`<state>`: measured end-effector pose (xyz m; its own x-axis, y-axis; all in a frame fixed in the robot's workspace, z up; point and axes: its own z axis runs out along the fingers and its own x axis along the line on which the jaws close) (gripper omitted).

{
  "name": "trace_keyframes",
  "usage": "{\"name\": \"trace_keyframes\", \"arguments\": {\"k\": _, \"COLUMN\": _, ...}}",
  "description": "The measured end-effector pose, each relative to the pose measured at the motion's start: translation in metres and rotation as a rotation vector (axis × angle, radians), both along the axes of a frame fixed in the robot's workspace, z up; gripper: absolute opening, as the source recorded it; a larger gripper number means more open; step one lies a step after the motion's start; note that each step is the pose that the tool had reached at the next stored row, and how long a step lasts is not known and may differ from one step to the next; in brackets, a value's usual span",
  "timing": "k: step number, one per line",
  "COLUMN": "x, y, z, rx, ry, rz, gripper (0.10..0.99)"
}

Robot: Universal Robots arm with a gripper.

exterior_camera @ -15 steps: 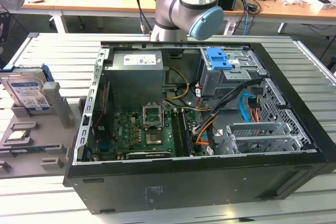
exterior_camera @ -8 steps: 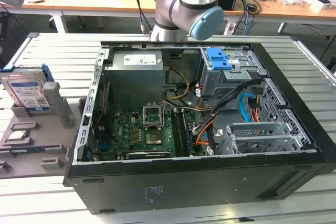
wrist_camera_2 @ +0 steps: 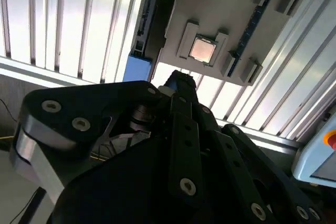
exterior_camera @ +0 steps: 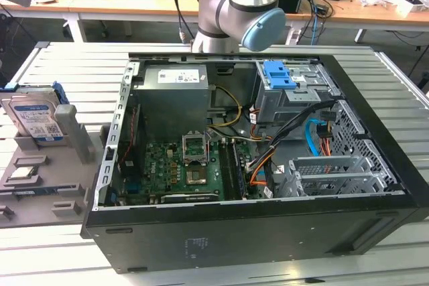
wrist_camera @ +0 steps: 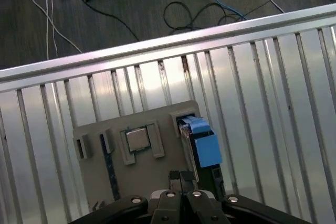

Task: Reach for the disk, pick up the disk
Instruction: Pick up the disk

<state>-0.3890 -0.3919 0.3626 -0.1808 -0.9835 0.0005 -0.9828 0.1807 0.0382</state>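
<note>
Black gripper (wrist_camera: 181, 180) hangs over the grey holder (wrist_camera: 152, 115), fingers pressed together on nothing, clear of the disk (wrist_camera: 201, 146). That disk stands on edge in a slot at the holder's end, blue rail uppermost, near the processor chip (wrist_camera: 138, 139). I'd judge it stiff, fairly heavy and slick, best pinched across its flat faces. Ribbed aluminium bench (wrist_camera: 262, 77) underneath; an open computer case (exterior_camera: 234, 232) alongside, cluttered desks (exterior_camera: 120, 1) behind

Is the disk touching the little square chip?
Apart. In the first wrist view, the disk stands in its own slot and the chip lies in a separate pocket, with a strip of gray holder between them.
</note>
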Motion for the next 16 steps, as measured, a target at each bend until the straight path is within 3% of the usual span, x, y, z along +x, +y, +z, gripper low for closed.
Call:
{"name": "trace_keyframes", "arguments": {"k": 4, "x": 0.0000, "y": 0.0000, "z": 0.0000, "rx": 0.000, "ry": 0.0000, "rz": 0.065, "gripper": 0.106}}
{"name": "trace_keyframes", "arguments": {"k": 6, "x": 0.0000, "y": 0.0000, "z": 0.0000, "rx": 0.000, "ry": 0.0000, "rz": 0.124, "gripper": 0.106}}
{"name": "trace_keyframes", "arguments": {"k": 12, "x": 0.0000, "y": 0.0000, "z": 0.0000, "rx": 0.000, "ry": 0.0000, "rz": 0.132, "gripper": 0.114}}
{"name": "trace_keyframes", "arguments": {"k": 13, "x": 0.0000, "y": 0.0000, "z": 0.0000, "rx": 0.000, "ry": 0.0000, "rz": 0.132, "gripper": 0.169}}
{"name": "trace_keyframes", "arguments": {"k": 14, "x": 0.0000, "y": 0.0000, "z": 0.0000, "rx": 0.000, "ry": 0.0000, "rz": 0.132, "gripper": 0.169}}
{"name": "trace_keyframes", "arguments": {"k": 16, "x": 0.0000, "y": 0.0000, "z": 0.0000, "rx": 0.000, "ry": 0.0000, "rz": 0.132, "gripper": 0.298}}
